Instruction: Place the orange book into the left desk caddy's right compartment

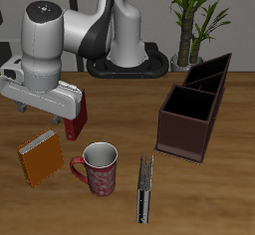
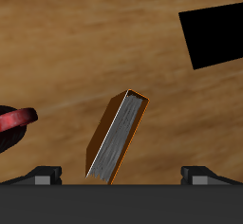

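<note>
The orange book (image 1: 40,159) rests on the table near the front edge, beside the red mug (image 1: 100,169). In the wrist view the orange book (image 2: 119,138) shows its grey page edge and lies between and just beyond my fingertips. My gripper (image 1: 48,110) hangs above the book, open and empty; the wrist view shows the gripper (image 2: 121,176) with its fingers far apart. The left desk caddy (image 1: 191,110), a dark maroon open box with dividers, stands across the table, far from the gripper.
A dark red book (image 1: 75,121) stands just beside my gripper. A slim grey-black book (image 1: 145,189) lies near the front edge, past the mug. A dark rectangular shape (image 2: 214,33) shows in the wrist view; I cannot tell what it is. A potted plant (image 1: 194,20) stands at the back.
</note>
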Available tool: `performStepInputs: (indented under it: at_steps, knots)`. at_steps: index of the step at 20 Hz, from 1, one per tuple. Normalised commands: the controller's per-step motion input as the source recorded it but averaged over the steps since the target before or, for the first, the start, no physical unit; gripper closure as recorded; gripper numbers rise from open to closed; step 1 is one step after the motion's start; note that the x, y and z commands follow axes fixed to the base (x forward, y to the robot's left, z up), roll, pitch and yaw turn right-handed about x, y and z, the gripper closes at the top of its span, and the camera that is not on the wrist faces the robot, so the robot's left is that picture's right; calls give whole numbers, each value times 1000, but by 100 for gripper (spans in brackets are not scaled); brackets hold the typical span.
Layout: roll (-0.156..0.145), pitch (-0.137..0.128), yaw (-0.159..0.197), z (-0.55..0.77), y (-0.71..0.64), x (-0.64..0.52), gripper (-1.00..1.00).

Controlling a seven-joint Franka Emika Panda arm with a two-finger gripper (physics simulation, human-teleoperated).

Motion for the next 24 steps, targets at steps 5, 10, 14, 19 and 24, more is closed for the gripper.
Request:
performStepInputs:
  at_steps: [5,10,14,19,24]
  knots:
    - [-5,26,-7,-231,-28,21,-100]
    - [-8,30,-8,-252,-35,26,-100]
    - [-12,33,-24,-278,-61,36,-100]
    - [-4,38,-17,-303,-52,23,-100]
    - [-2,20,-15,-211,-8,3,100]
